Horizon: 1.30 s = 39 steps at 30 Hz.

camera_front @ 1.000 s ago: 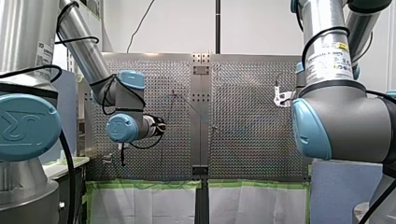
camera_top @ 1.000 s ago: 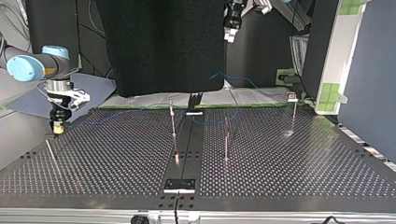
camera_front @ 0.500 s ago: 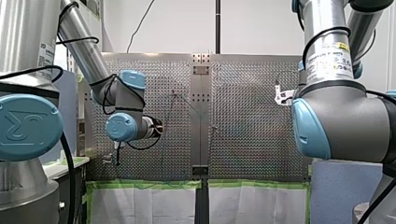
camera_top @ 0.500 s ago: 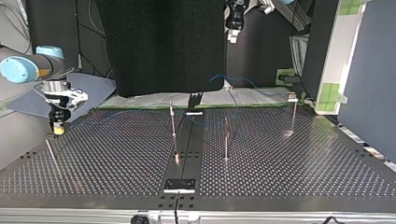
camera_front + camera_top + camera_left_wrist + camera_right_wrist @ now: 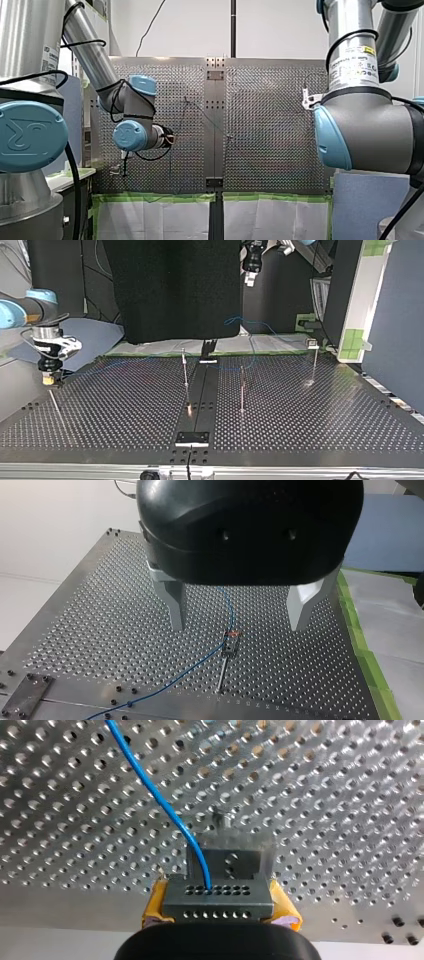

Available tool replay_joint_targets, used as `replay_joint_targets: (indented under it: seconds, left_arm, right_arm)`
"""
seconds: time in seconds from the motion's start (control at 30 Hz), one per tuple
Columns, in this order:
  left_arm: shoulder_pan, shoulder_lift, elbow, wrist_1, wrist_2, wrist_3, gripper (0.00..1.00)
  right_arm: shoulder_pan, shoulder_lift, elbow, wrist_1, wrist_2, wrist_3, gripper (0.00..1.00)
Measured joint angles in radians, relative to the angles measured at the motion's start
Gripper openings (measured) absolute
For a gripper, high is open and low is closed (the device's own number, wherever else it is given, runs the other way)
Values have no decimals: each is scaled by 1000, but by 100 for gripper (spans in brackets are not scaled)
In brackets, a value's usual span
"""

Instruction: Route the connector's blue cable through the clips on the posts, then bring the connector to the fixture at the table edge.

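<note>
Looks nearly done: my right pincer (image 5: pixel 48 379) grips the connector (image 5: pixel 218 897) right by the fixture (image 5: pixel 225 857) at the desk (image 5: pixel 350 795) edge, blue cable (image 5: pixel 160 800) runs through one post clip (image 5: pixel 231 645) under my wide-open, empty left pincer (image 5: pixel 237 625).

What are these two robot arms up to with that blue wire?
My right pincer, with yellow pads, is clamped on a small grey connector near the edge of the perforated table. The blue cable trails away from it across the holes. My left pincer hangs open above a thin post, and the cable runs by the clip at its top.
</note>
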Motion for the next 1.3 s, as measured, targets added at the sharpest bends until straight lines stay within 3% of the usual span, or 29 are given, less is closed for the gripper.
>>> replay_joint_targets:
  seconds: [0.37, 0.67, 1.03, 1.3]
  left_arm:
    - [1, 0, 0, -8, -44, 30, 100]
    - [0, 0, 1, -7, -51, 45, 100]
    - [0, 0, 1, -27, -95, 65, 100]
    - [1, 0, 1, -28, -108, 72, 100]
  right_arm:
    - [-30, 1, -27, 6, -74, 23, 0]
    - [-25, 4, -33, 47, -143, 13, 0]
    - [-27, 6, -33, 105, -152, -35, 0]
    - [-38, 6, -37, 109, -152, -39, 0]
